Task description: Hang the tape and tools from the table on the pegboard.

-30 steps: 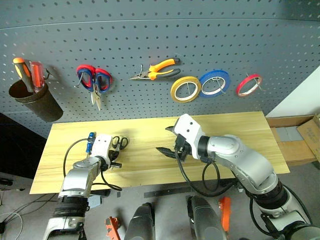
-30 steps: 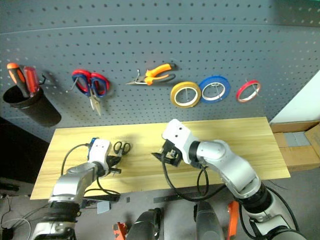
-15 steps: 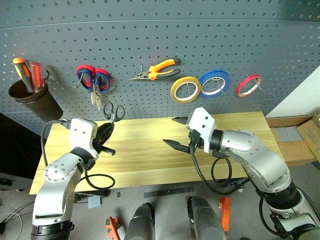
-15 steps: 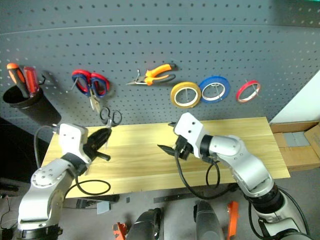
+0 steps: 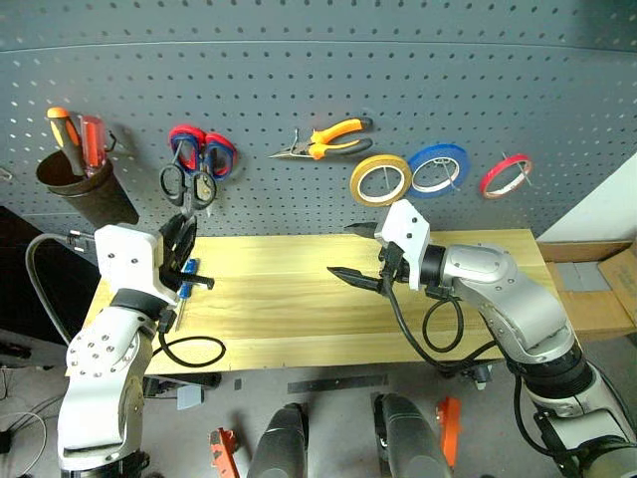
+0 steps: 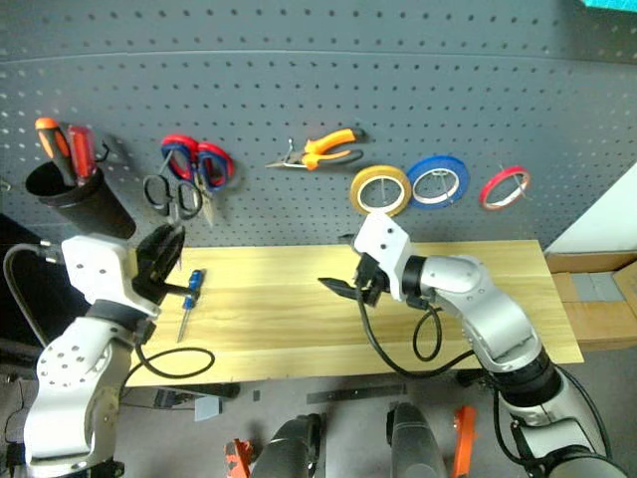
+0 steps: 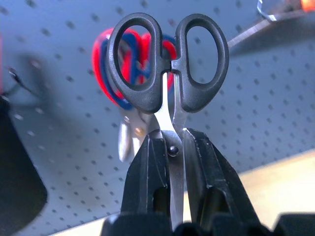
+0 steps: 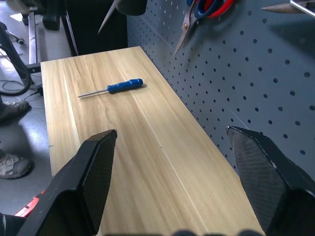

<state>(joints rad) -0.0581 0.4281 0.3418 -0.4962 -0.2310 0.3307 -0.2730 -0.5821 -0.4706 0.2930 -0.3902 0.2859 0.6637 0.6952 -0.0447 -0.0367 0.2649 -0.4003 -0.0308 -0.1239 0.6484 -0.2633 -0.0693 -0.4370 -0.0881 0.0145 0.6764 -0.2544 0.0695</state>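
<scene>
In front of the pegboard (image 5: 318,60), the left hand (image 5: 182,239) has risen off the desk (image 5: 299,309), clamped on the black-handled scissors (image 5: 186,187). The right hand (image 5: 356,253) hovers spread, empty. The blue screwdriver (image 5: 183,287) now lies uncovered.

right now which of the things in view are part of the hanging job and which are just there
Job:
- black-handled scissors, clamped in the left gripper near the pegboard
- blue screwdriver, on the table
- orange-and-black pliers, hung
- yellow tape, hung

Just there:
- red-and-blue scissors
- blue tape
- red tape
- black cup with screwdrivers
</scene>
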